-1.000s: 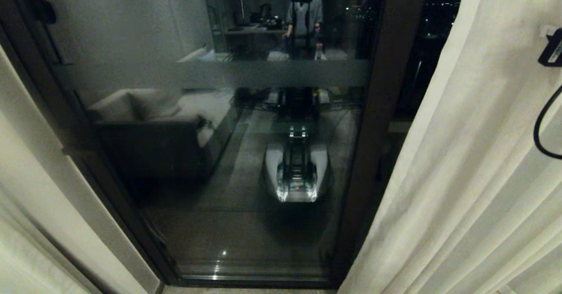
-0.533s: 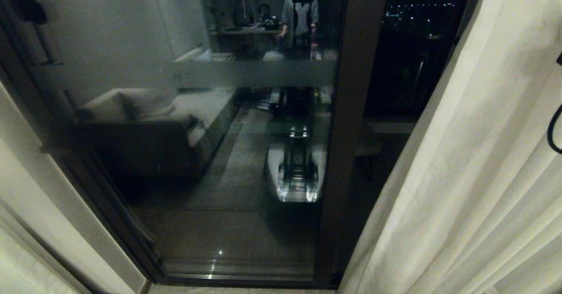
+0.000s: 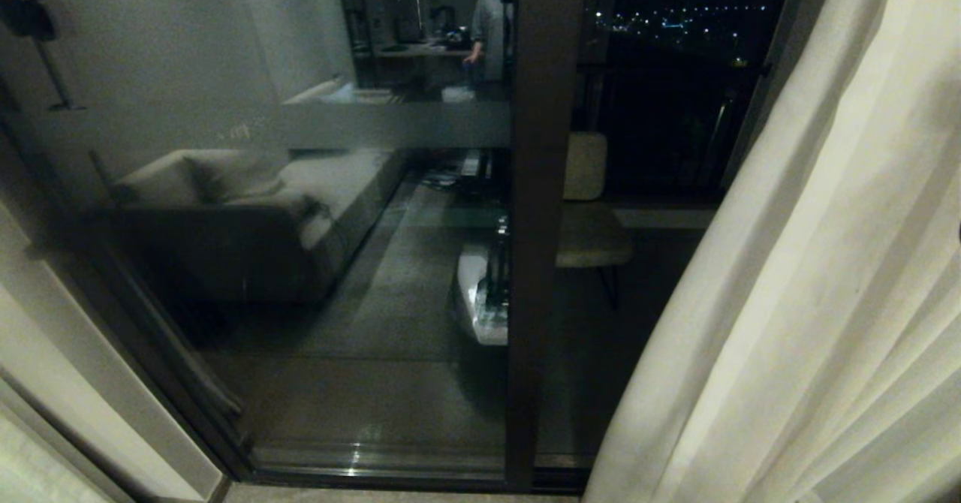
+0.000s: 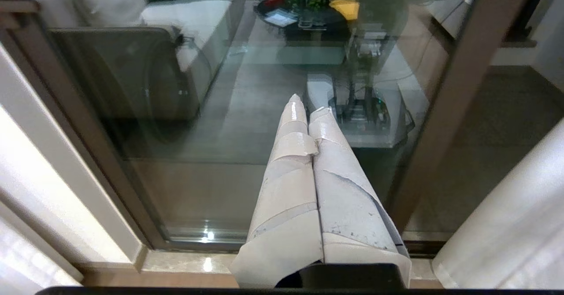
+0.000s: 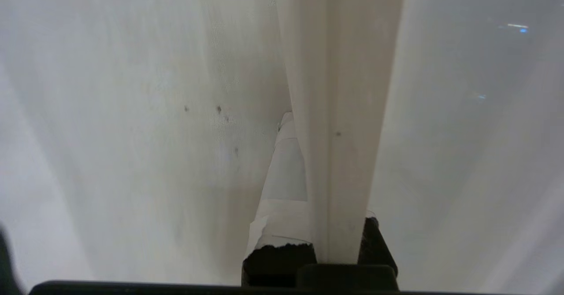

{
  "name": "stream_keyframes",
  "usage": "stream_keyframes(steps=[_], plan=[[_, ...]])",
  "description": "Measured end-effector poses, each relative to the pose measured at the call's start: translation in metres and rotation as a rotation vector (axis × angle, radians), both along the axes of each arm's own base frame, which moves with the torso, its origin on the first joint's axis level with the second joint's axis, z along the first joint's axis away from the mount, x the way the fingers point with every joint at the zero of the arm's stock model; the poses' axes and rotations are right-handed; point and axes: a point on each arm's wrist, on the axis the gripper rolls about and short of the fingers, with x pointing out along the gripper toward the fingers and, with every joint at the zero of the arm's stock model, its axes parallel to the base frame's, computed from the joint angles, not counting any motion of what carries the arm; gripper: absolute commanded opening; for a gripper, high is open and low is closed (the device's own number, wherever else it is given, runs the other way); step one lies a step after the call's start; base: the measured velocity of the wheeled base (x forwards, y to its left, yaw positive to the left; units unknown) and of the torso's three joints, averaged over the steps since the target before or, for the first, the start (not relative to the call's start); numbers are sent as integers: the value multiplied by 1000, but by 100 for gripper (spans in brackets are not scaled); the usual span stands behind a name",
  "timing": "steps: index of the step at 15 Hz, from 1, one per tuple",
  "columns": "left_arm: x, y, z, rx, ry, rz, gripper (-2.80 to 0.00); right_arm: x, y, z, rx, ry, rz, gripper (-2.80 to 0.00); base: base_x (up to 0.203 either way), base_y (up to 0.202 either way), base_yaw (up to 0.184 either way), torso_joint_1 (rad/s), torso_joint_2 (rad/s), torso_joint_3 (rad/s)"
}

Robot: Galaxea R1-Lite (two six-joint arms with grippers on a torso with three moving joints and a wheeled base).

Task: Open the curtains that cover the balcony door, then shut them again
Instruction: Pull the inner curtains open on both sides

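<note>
Head: bare door (image 3: 360, 263) centre, curtain (image 3: 811, 285) bunched at right, person reflected in glass (image 3: 492, 26).
Left wrist: left pincer (image 4: 308, 110) closed, empty, aimed at door.
Right wrist: right pincer (image 5: 308, 176) clamped on curtain fold.

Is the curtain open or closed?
Open. The right curtain is bunched at the side, so the door glass shows. The right gripper is shut on a fold.

Curtains (image 3: 811, 285): cream off-white, long vertical pleats, fine woven texture, a few small dark specks. Balcony door (image 3: 542, 225): dark near-black frame, frosted grey horizontal band across upper glass. Left hand (image 4: 307, 106): white tape-wrapped fingers.
</note>
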Motion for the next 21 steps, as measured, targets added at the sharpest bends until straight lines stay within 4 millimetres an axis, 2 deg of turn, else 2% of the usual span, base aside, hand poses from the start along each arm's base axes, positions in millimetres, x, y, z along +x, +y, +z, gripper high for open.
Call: stream_keyframes(steps=[21], plan=[[0, 0, 0, -1, 0, 0, -280, -1, -18, -7, 22, 21, -57, -280, 0, -189, 1, 1, 2, 2]])
